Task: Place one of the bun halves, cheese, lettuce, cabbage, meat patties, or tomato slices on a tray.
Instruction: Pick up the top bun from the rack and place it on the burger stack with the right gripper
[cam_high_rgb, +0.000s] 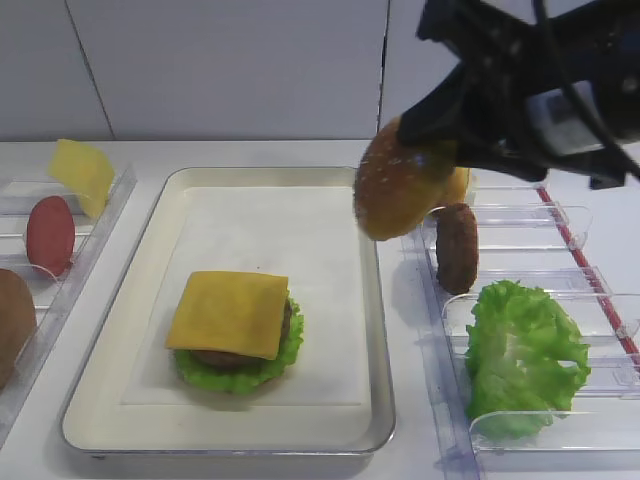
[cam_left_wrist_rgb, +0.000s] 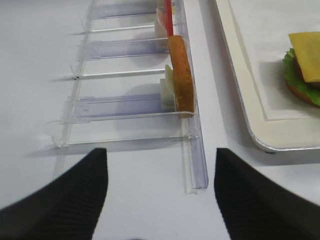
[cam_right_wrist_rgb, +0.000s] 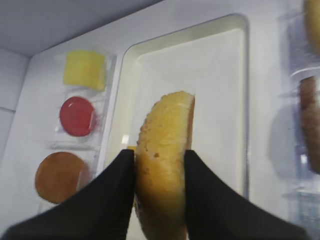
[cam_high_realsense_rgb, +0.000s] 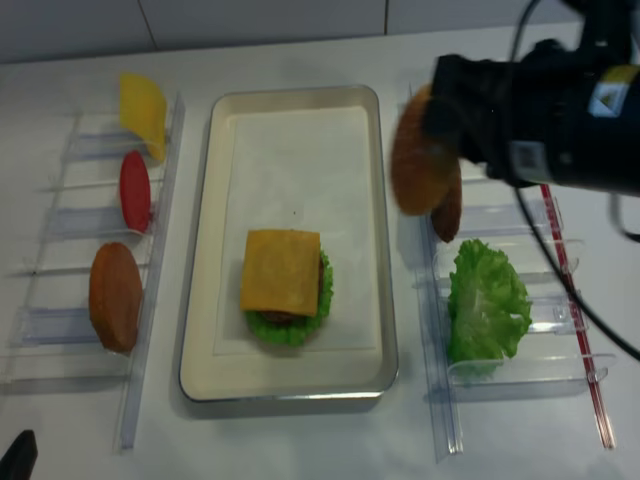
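Right wrist view shows my right fingers (cam_right_wrist_rgb: 159, 172) pinched tight on a domed bun half (cam_right_wrist_rgb: 162, 165), one black finger pressing each face, the bun standing on edge between them. I hold it in the air above the tray (cam_high_rgb: 150, 300), over the tray's far right rim and clear of the paper liner.

On the tray, toward its near end, sits a stack: a cheese slice (cam_high_rgb: 230, 313) on top, a dark meat patty (cam_high_rgb: 222, 357) peeking out under it, frilly lettuce (cam_high_rgb: 285, 350) around that.

Right of the tray stands a clear plastic rack (cam_high_rgb: 520, 330) on the desk (cam_high_rgb: 250, 150). It holds another meat patty (cam_high_rgb: 457, 248) on edge, just below my held bun, and a big lettuce leaf (cam_high_rgb: 522, 358) nearer the camera.

Left of the tray is a second rack (cam_high_realsense_rgb: 70, 270) with a yellow cheese slice (cam_high_realsense_rgb: 142, 110) at the far end, a red tomato slice (cam_high_realsense_rgb: 134, 191) in the middle, and a bun half (cam_high_realsense_rgb: 114, 296) nearest.

My left fingers (cam_left_wrist_rgb: 160, 192) are spread wide with nothing between them, hovering over the desk beside the left rack's near end, left of the tray's corner.
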